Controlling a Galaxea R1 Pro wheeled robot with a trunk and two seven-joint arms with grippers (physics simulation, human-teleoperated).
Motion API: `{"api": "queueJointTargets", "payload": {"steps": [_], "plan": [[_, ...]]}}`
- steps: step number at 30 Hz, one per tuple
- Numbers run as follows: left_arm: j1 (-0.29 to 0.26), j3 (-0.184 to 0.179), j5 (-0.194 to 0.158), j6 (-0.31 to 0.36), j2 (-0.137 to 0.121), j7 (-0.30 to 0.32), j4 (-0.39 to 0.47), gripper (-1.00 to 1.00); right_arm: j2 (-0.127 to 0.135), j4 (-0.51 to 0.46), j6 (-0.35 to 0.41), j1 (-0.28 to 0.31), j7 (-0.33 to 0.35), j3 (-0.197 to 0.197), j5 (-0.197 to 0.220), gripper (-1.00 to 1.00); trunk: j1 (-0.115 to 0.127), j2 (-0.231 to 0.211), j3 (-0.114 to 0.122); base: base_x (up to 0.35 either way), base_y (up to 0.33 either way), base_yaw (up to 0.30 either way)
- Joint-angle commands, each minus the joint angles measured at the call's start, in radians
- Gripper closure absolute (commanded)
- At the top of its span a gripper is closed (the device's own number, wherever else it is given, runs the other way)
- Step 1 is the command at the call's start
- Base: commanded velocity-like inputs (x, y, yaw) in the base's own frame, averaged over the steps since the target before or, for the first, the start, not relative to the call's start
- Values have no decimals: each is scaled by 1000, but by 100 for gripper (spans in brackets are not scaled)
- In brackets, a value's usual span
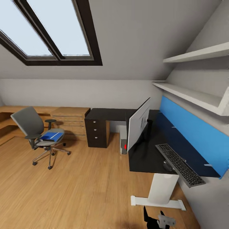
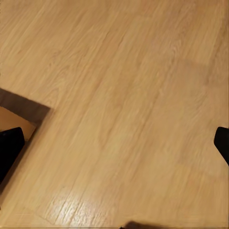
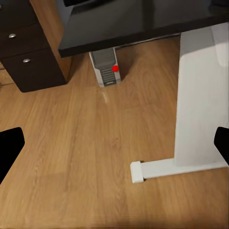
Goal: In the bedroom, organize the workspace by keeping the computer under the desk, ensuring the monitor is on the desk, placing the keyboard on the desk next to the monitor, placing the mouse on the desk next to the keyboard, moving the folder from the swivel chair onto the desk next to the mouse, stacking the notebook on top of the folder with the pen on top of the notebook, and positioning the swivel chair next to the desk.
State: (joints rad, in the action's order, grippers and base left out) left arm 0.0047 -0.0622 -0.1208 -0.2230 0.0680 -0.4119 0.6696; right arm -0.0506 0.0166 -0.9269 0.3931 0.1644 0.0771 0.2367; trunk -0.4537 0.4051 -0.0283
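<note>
The bedroom's wood floor (image 1: pixel 79 187) lay between the robot and the swivel chair (image 1: pixel 35 133), which stood at the far left, well apart from the desk (image 1: pixel 149 156). The blue folder (image 1: pixel 51 136) lay on its seat, with something pale on top, perhaps the pen or notebook; it was too small to tell. The monitor (image 1: pixel 138 125) stood on the desk at the right, seen from its grey back. The keyboard (image 1: pixel 179 164) lay on the desk's near right part, its near end jutting past the edge, with the mouse (image 1: pixel 167 166) just beside it on the left. The computer (image 3: pixel 107 69) stood on the floor under the desk, next to the black drawers (image 1: pixel 96 132). The left gripper (image 2: pixel 114 143) hung over bare floor, fingers spread wide. The right gripper (image 3: pixel 114 148) was likewise wide apart, above the floor near the desk's white leg (image 3: pixel 198 100).
</note>
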Motion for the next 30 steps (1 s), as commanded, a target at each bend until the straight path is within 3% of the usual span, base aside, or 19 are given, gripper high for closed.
{"api": "queueJointTargets", "payload": {"steps": [1, 15, 30], "plan": [[0, -5, -11, -4, -1, -5, 1, -100, 0, 2, -3, 1, 10, 8, 1, -100, 4, -5, 1, -203, 0, -27], [0, -5, -12, 5, -4, -4, -1, -100, 0, 2, -4, 1, 10, 7, -28, -100, 4, -5, 0, -284, 0, -6], [-2, -4, -15, 109, -9, 4, -36, -100, 1, 1, -3, 1, 10, 7, -29, -100, 4, -5, 0, -38, 0, 0]]}}
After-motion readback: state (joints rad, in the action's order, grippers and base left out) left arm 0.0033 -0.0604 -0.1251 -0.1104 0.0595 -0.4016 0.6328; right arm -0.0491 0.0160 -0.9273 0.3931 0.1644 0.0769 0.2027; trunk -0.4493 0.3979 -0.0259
